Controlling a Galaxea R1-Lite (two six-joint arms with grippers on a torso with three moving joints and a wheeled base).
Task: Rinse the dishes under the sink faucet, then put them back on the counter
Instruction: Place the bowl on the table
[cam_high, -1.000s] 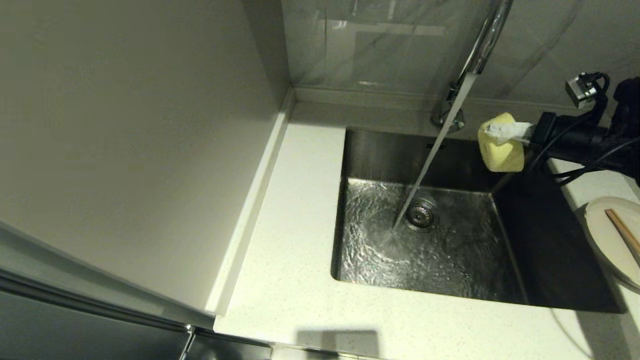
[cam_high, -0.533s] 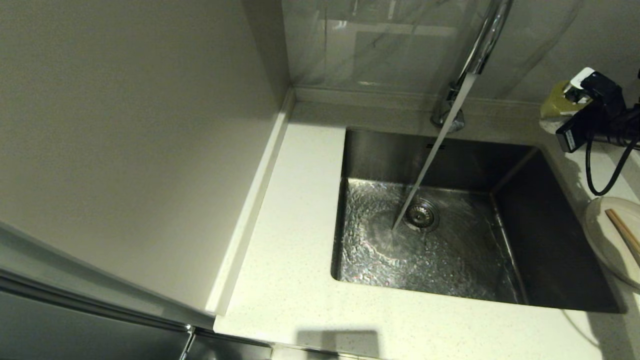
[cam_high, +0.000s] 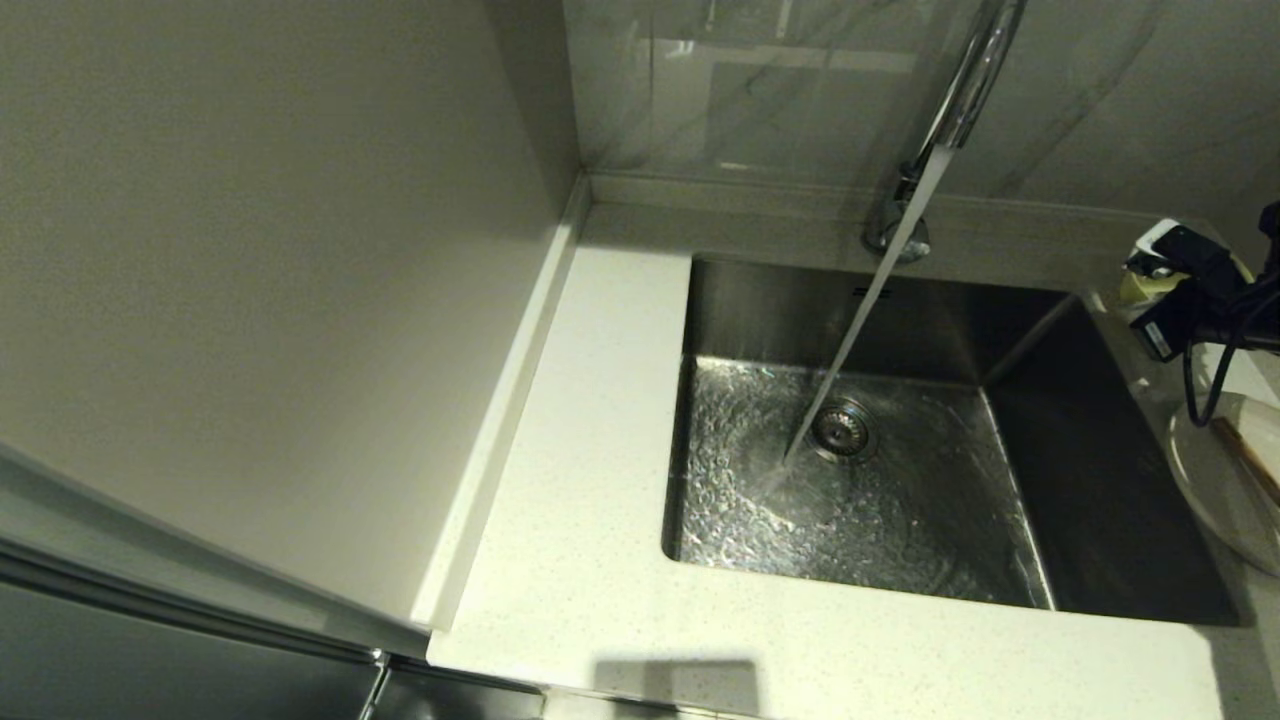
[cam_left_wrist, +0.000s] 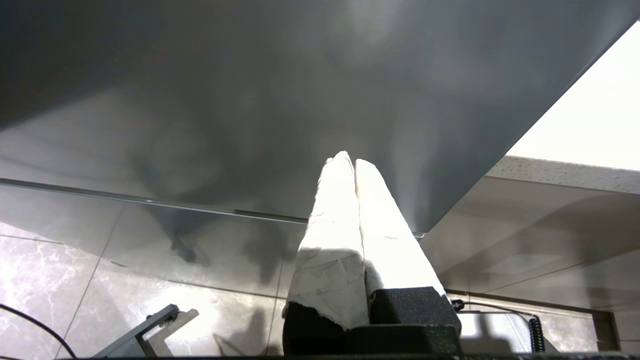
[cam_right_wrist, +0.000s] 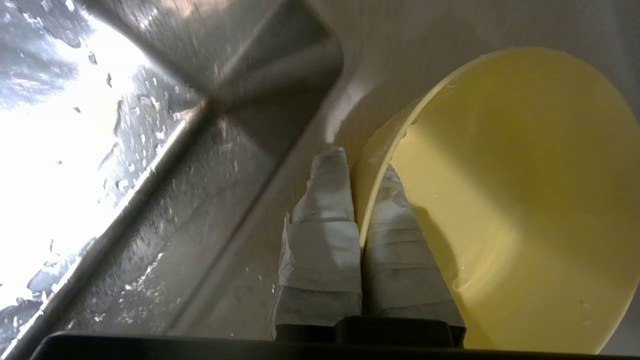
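My right gripper (cam_right_wrist: 361, 160) is shut on the rim of the pale yellow-green bowl (cam_right_wrist: 515, 190), one finger inside and one outside. In the head view this gripper (cam_high: 1150, 272) and the bowl (cam_high: 1135, 288) sit over the counter (cam_high: 600, 500) at the sink's far right corner. The off-white plate (cam_high: 1215, 480) lies on the counter near the right edge, with a brown chopstick (cam_high: 1250, 460) across it. Water streams from the chrome faucet (cam_high: 965, 85) into the steel sink (cam_high: 860, 490) beside the drain (cam_high: 843, 428). My left gripper (cam_left_wrist: 350, 162) is shut on nothing, parked below the counter.
A tall grey panel (cam_high: 270, 280) stands on the left of the counter. A tiled wall (cam_high: 800, 90) rises behind the low raised back edge. A black cable (cam_high: 1200, 385) hangs from the right wrist above the plate.
My right gripper has carried the bowl out from over the sink, rightward and then down, to the counter at the sink's far right corner. The water keeps running.
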